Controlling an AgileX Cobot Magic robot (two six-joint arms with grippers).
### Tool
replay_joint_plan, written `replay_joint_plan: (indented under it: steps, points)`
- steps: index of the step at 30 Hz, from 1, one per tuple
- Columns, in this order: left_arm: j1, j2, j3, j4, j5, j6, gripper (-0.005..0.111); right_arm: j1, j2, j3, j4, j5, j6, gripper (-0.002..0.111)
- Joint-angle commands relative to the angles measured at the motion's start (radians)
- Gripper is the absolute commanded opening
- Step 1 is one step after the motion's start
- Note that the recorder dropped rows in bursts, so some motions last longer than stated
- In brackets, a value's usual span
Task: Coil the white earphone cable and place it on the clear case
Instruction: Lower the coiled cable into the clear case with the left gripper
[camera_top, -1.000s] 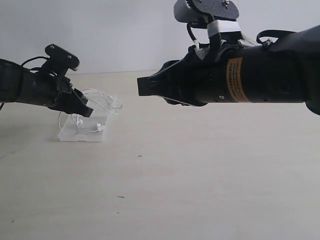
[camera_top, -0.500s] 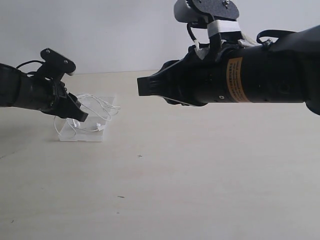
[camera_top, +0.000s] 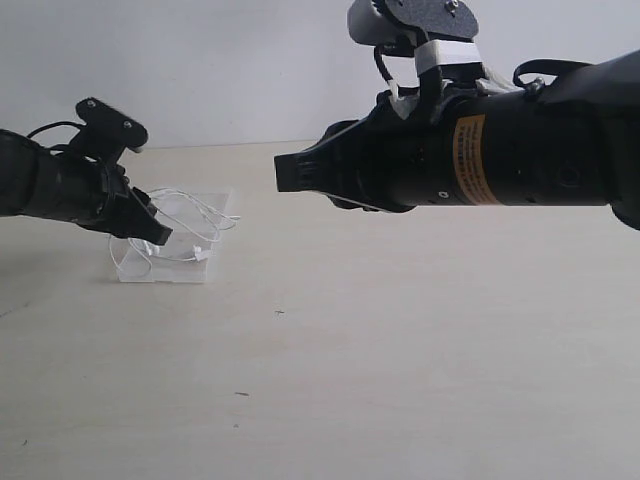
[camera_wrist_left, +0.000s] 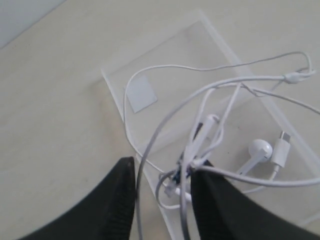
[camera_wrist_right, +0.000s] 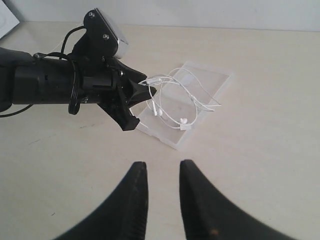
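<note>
Left end effector tilts down over one end of the clear case, its arm reaching in low and nearly level above the bench. Its two black fingers stand partly apart. Several strands of the white earphone cable run through the gap and bunch against the inner face of one finger, with no clamp on them visible. From there the cable spreads in loose loops on and just above the case lid, where an earbud and the plug rest, near the whitish label. The right end effector hangs well apart from the case, fingers parted and empty, on an arm stretched level high above the bench.
</note>
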Motion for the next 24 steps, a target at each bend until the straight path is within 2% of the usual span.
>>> replay_joint_plan:
  steps: [1,24]
  points:
    - [0.004,-0.015,0.011,-0.003,-0.009,0.001,0.038,-0.006,0.002,0.005,-0.005,0.006,-0.003,0.023]
    - [0.013,-0.034,0.063,-0.003,-0.083,0.054,0.038,-0.006,0.002,0.005,-0.005,0.006,-0.003,0.023]
